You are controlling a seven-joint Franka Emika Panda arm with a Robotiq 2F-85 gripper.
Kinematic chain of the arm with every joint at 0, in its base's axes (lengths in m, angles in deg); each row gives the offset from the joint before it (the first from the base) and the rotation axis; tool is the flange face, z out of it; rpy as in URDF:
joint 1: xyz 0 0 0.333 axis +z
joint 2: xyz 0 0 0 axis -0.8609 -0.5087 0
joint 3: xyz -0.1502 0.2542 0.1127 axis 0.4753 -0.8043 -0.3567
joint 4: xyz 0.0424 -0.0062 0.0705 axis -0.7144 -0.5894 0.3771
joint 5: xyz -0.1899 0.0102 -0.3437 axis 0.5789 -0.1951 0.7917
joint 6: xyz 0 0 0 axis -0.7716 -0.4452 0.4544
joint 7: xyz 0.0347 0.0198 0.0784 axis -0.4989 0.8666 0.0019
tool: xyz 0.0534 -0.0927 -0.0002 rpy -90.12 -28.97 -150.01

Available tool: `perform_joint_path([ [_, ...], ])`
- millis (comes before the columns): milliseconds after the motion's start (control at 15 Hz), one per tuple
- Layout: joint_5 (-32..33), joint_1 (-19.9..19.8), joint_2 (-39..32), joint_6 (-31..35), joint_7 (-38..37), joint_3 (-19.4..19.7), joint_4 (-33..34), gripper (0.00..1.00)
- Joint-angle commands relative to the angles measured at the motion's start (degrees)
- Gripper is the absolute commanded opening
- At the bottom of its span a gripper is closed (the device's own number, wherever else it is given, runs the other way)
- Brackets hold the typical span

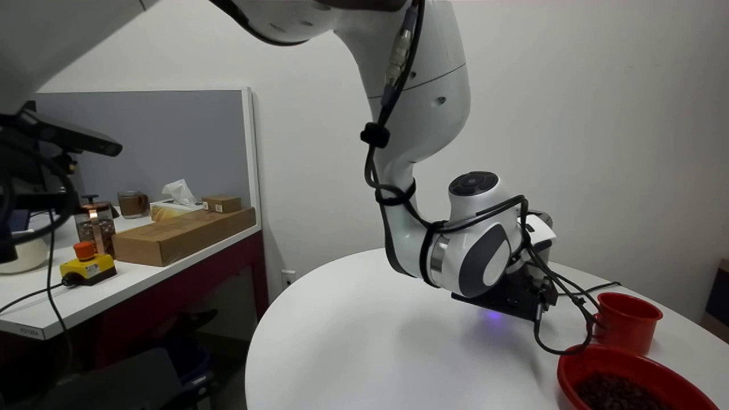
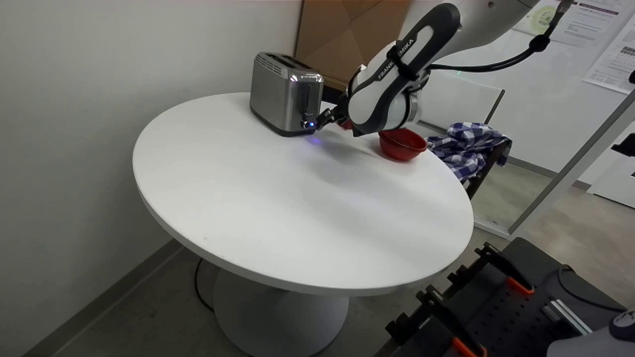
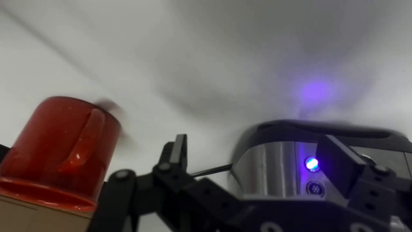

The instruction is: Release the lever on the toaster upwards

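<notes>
A silver toaster [image 2: 273, 94] with a black base stands on the white round table near the wall. It also shows in the wrist view [image 3: 264, 167], with a lit blue button [image 3: 312, 164] and a snowflake button [image 3: 315, 188] on its front panel. A dark vertical slot [image 2: 305, 96] runs down that front. I cannot clearly make out the lever; it may be behind the gripper. My gripper [image 2: 323, 120] is low at the toaster's front. In the wrist view the gripper [image 3: 257, 154] is open with nothing between its fingers. One finger overlaps the panel beside the lit button; contact cannot be told.
A red cup [image 3: 61, 145] stands beside the gripper and also shows in an exterior view [image 1: 629, 324]. A red bowl [image 2: 403, 148] holding dark bits is near the table edge. A dark cord [image 3: 212, 170] runs from the toaster. A brown cardboard box [image 2: 347, 34] stands behind.
</notes>
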Motion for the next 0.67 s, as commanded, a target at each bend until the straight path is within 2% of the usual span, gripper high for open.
perform_joint_path([
  [0, -1.54, -0.04, -3.19, -1.4, -0.72, -0.84, 5.34, 1.0],
  [400, -2.21, -0.27, -5.01, -1.93, -1.45, -1.9, 7.98, 1.0],
  [533, -1.9, -1.27, -3.98, -5.43, -1.56, -3.22, 7.25, 1.0],
  [600, -1.76, -2.78, -2.8, -8.61, -1.49, -5.24, 6.36, 1.0],
])
